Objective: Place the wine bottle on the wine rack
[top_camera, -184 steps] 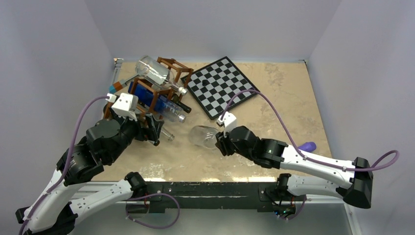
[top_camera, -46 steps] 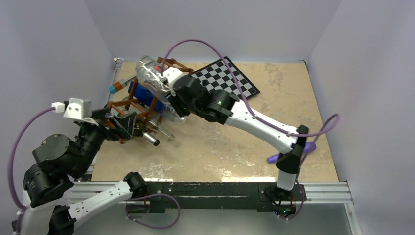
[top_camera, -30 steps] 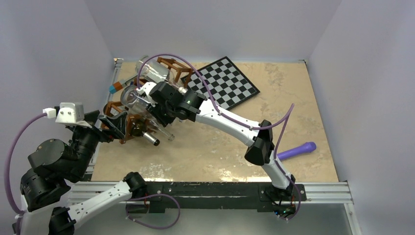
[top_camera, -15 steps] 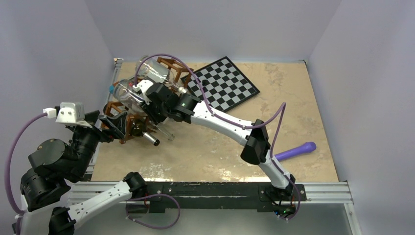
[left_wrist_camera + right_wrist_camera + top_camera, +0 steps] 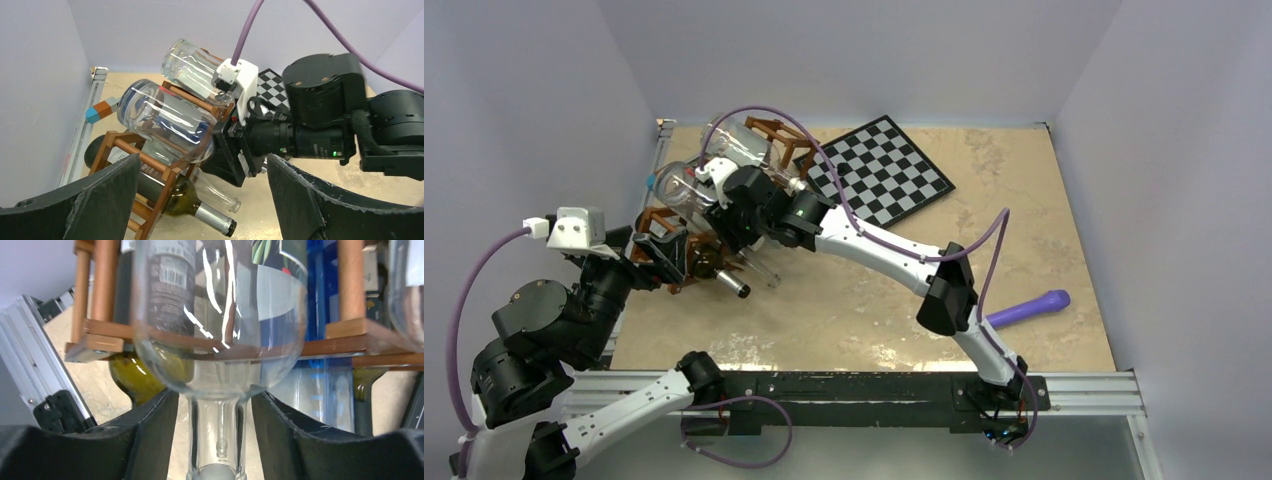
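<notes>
Wine bottle [image 5: 676, 184] shifted left over wine rack [image 5: 150, 161] edge | right fingers [image 5: 150, 440] open around neck | left fingers [image 5: 100, 200] apart

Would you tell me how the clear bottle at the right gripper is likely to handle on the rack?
The clear bottle looks empty, so probably light, yet glass and breakable. Round and smooth, it may roll on the rack bars. The right gripper has opened around its thin neck, so the body could pivot or slip.

No wording is legible. A grey back label [image 5: 170, 267] bearing a barcode and fine print, too small to read, stands on a dark bottle [image 5: 125, 295] in the wine rack [image 5: 105, 290].
</notes>
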{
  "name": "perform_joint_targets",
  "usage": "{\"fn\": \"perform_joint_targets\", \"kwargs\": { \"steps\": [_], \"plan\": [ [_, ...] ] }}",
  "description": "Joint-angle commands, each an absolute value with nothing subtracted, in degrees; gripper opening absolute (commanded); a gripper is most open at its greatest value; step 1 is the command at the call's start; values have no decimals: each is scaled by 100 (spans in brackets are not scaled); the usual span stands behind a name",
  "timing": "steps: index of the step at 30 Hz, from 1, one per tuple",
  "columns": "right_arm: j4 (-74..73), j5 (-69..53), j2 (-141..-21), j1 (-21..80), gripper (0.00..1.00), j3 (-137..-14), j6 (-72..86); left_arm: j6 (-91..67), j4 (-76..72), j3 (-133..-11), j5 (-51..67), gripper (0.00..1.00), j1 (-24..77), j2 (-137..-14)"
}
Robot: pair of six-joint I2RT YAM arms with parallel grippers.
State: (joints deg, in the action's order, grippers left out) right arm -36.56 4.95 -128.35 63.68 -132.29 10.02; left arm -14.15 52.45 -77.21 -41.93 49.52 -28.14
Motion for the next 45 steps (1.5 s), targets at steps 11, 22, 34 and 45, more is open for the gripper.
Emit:
{"fn": "perform_joint_targets", "kwargs": {
  "steps": [11,22,34,45],
  "plan": [
    [-2682,510,-11759,6346,81,-12820,700,-1372,5168,-7751,-4183,99,4942,-2901],
    [-3037,1385,-10286,6319,94,-12012,654,-1279,5159,-7875,-3860,99,4943,-2868],
    [-3816,671,-8918,5239,93,-10283,1392,-1454,5029,-7850,-3444,99,4948,-2899],
    [-2990,-1184,-10340,4436,99,-10586,1700,-1799,5309,-8004,-3416,99,4947,-3148]
  ]
}}
